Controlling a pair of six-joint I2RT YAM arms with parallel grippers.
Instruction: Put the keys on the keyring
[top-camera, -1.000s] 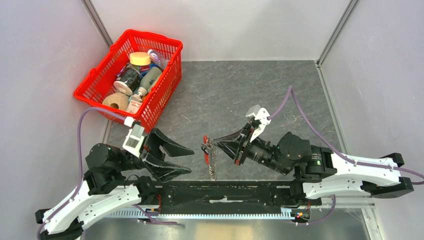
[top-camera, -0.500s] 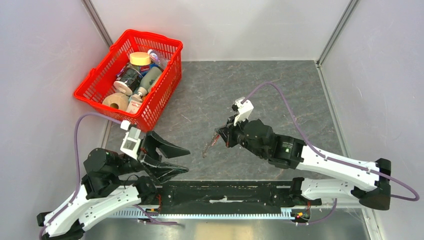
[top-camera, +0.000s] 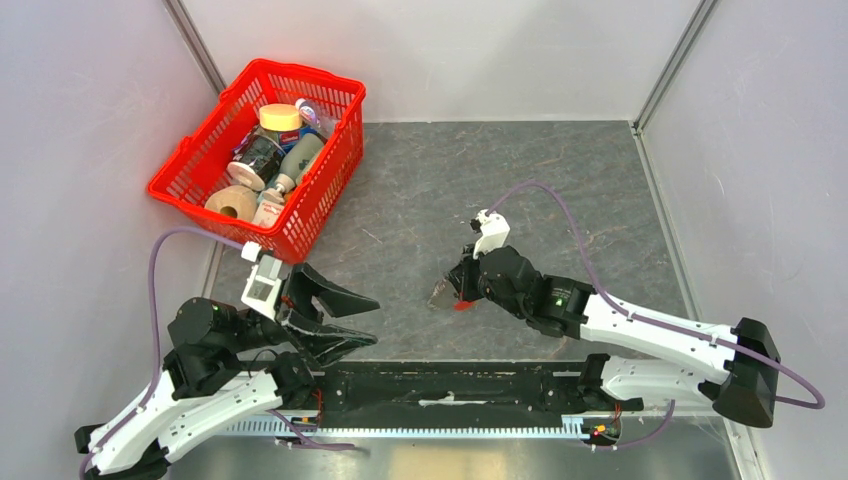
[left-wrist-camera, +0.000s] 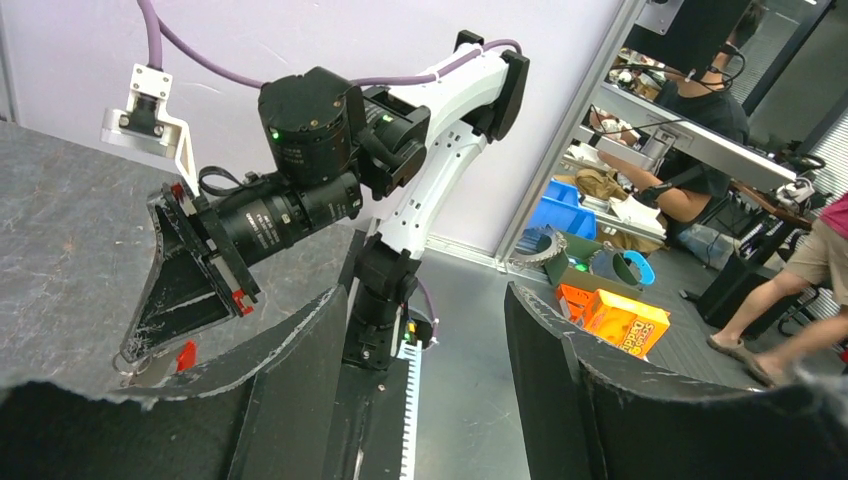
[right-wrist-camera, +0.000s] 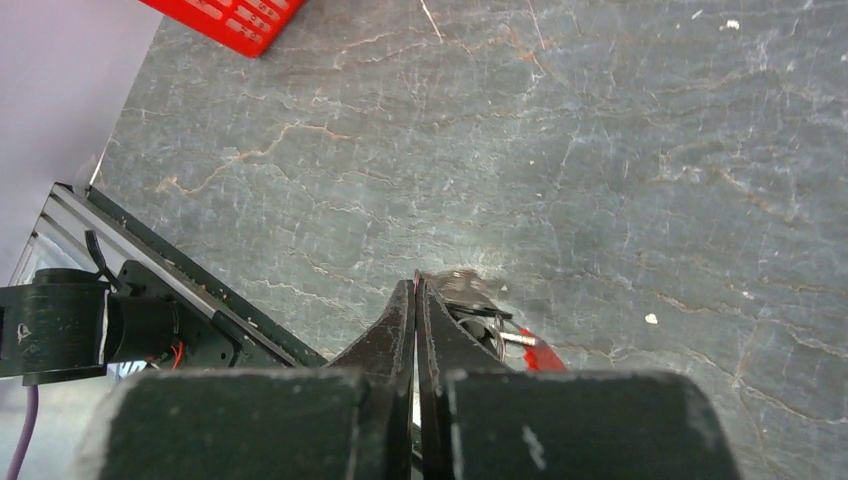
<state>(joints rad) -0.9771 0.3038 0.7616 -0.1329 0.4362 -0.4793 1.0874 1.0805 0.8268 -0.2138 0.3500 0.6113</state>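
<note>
**Keyring hanging from right tool's tip**

- Red basket (top-camera: 200, 170), full of assorted items, sits at the far-left corner of the table (top-camera: 570, 180).
- Left tool (top-camera: 378, 320): jaws spread wide, nothing between them. It hovers near the front edge and points right, towards the other arm.
- Keyring (top-camera: 441, 296): hanging from the right tool above the table, well apart from the left tool. Its red tag (top-camera: 462, 305) pokes out on the near side.
- Keys (right-wrist-camera: 472, 296): a dark head and a silver bit show in the bunch. Can't tell whether they're on the chain.
- Right tool (top-camera: 447, 290): angled down, tips well above the table. Fingers are pressed to a hairline slit, pinching the keyring at the very tip.
</note>
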